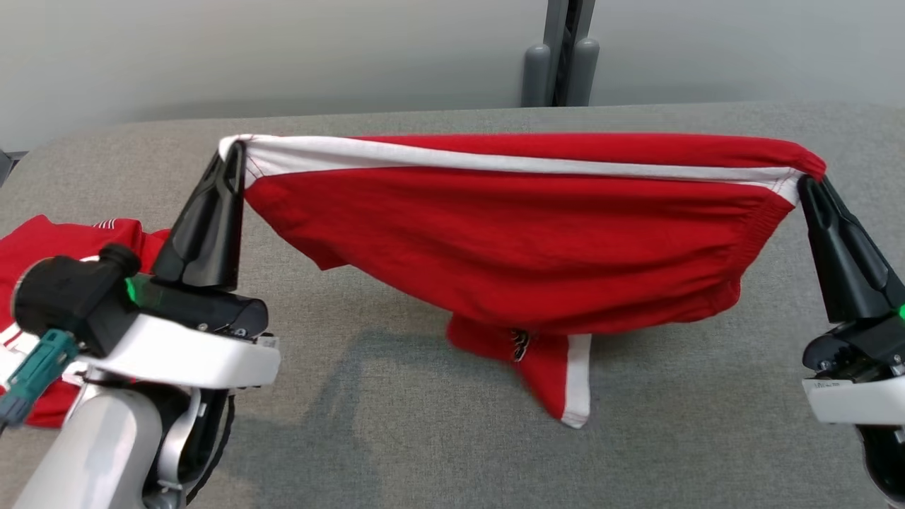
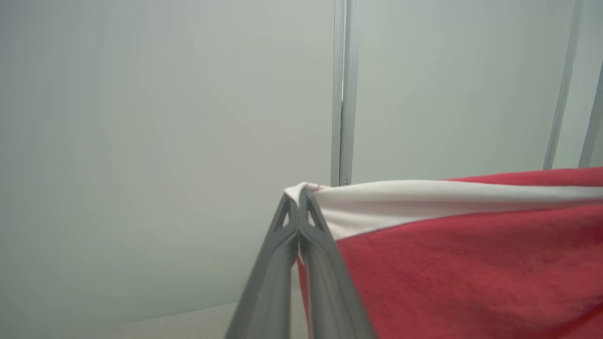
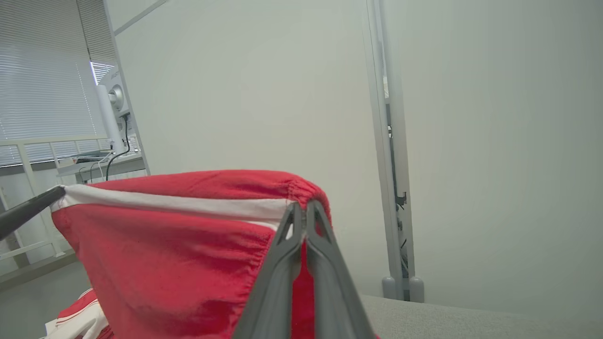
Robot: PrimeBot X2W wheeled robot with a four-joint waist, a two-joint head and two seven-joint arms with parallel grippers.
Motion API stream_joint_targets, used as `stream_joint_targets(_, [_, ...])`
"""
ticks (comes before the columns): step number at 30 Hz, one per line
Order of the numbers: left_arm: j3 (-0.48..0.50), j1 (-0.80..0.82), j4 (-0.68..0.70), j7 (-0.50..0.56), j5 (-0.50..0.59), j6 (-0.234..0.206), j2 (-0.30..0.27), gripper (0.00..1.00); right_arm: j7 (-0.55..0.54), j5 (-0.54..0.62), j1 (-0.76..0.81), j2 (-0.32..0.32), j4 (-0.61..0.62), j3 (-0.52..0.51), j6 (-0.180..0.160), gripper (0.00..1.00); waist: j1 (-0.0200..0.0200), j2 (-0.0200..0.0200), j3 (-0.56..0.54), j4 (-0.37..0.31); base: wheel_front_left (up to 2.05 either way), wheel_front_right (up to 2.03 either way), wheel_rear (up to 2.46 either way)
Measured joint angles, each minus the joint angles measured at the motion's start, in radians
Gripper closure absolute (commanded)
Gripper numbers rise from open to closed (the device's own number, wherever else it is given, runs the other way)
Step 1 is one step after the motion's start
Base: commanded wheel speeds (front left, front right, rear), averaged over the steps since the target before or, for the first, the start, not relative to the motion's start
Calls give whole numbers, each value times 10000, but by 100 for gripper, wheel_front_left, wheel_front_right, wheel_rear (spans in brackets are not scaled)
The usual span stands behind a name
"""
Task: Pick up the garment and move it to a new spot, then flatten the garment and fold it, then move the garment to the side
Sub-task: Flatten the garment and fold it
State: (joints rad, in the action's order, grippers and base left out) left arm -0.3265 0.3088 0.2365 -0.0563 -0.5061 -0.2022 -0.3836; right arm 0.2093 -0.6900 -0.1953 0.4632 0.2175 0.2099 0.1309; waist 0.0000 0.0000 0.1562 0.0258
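Observation:
A red garment (image 1: 523,247) with a white stripe hangs stretched between my two grippers above the grey table (image 1: 424,438). My left gripper (image 1: 237,152) is shut on its left corner, also seen as the left gripper (image 2: 297,197) pinching white fabric. My right gripper (image 1: 806,180) is shut on the right corner by the gathered waistband, the same right gripper (image 3: 301,209) closed on red cloth (image 3: 179,245). The garment's lowest part, a leg end with a white edge (image 1: 565,382), droops down to the table surface.
Another red and white garment (image 1: 63,240) lies on the table at the far left, partly behind my left arm. A grey post (image 1: 562,63) stands behind the table's far edge against a pale wall. A desk with a monitor (image 3: 110,117) shows beyond.

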Motion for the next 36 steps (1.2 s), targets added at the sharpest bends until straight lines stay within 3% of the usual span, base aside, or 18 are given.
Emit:
stream_joint_targets(5, [199, -215, 949, 123, 226, -339, -251, 100, -4, 2, 353, -136, 293, -278, 0, 100, 0, 0, -145, -5, 0, 0, 0])
stream_joint_targets(11, [196, -370, 1243, 311, 222, -451, -362, 100, -222, 2, 473, -226, 351, -265, 0, 100, 0, 0, -230, -79, 0, 0, 0])
stream_joint_targets(15, [119, -189, 1024, 357, 148, -324, -337, 100, -341, -13, 227, -221, 190, -86, 0, 100, 0, 0, -173, -137, 0, 0, 0])
stream_joint_targets(18, [69, 610, 497, 382, 94, 10, -332, 100, -422, -2, -553, -136, -224, 50, 0, 100, 0, 0, -22, -178, 0, 0, 0])
stream_joint_targets(24, [-111, 3588, -1726, 378, 59, 997, -136, 100, -305, -44, -3356, 134, -2017, 702, 0, 100, 0, 0, 472, -235, 0, 0, 0])
stream_joint_targets(29, [-278, 6480, -4334, 326, 86, 1745, 359, 100, -44, -180, -6286, 79, -4263, 1547, 2, 100, 0, 0, 936, -299, 0, 0, 0])
stream_joint_targets(30, [-364, 7538, -5459, 171, 150, 1979, 585, 100, 92, -190, -7387, -44, -5244, 1885, 2, 100, 0, 0, 1105, -323, 0, 0, 0])
stream_joint_targets(36, [-543, 10072, -8914, -385, 288, 2543, 1287, 100, 407, -190, -10080, -780, -8217, 2625, 6, 100, 0, 0, 1610, -363, 0, 0, 0])
